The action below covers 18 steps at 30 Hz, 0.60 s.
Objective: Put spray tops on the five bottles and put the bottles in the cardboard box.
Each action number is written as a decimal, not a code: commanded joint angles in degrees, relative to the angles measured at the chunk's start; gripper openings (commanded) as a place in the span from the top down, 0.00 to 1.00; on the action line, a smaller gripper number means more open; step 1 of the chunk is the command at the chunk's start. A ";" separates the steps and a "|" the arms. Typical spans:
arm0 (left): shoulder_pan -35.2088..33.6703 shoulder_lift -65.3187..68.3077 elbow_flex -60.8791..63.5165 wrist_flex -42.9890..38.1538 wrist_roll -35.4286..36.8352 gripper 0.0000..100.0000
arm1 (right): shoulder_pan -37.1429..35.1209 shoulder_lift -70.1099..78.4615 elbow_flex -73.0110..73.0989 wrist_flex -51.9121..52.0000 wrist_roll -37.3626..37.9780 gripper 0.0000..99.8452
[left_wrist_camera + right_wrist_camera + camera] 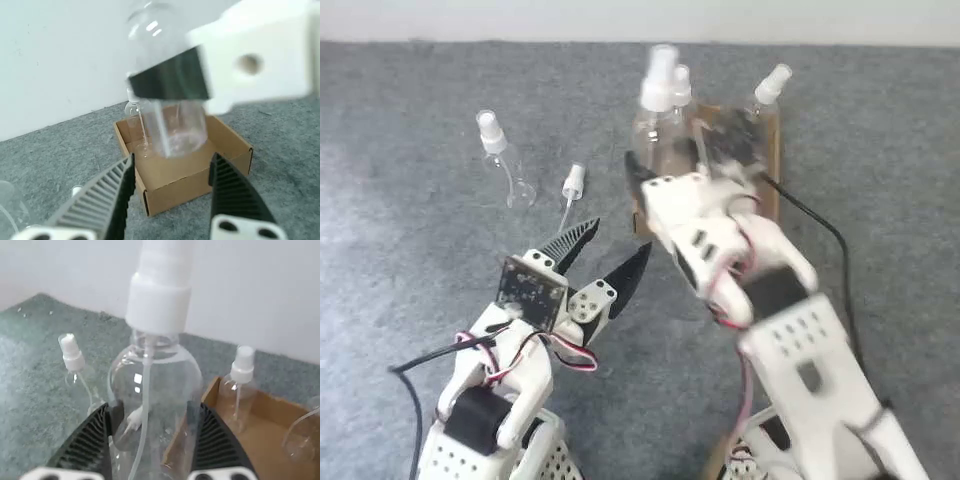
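My left gripper [621,235] lay nearest, jaws wide apart and empty over open grey carpet [410,250]. I counted four capped bottles and one loose spray top [573,183]. A lone bottle [498,160] stood far left. My right gripper [152,412] clamped the large bottle [155,375] at the cardboard box [192,185]. Two small bottles [772,88] stood inside.

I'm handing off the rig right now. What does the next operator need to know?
Left gripper: jaws open, empty, short of the cardboard box.
Right gripper: shut on the held bottle, topped, at the box.
Done: first boxed bottle and second boxed bottle, both topped.
Left: box the held bottle and the carpet bottle, already topped. Another spray top is beside it, bottle under it unclear.
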State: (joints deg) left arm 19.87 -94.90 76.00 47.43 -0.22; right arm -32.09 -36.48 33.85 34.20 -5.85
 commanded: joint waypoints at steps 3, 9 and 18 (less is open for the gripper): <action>-0.18 0.88 2.42 -5.80 -2.29 0.77 | -5.76 3.82 -10.90 9.63 -0.70 1.00; -1.93 0.88 2.51 -5.98 -2.29 0.77 | -7.08 0.84 -14.07 18.15 3.34 1.00; -4.40 0.97 2.59 -7.56 -2.29 0.77 | -6.90 -7.16 -14.15 25.36 7.21 1.00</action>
State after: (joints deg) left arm 17.14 -94.81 78.81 41.71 -1.98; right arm -38.68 -38.07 22.68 57.32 -0.31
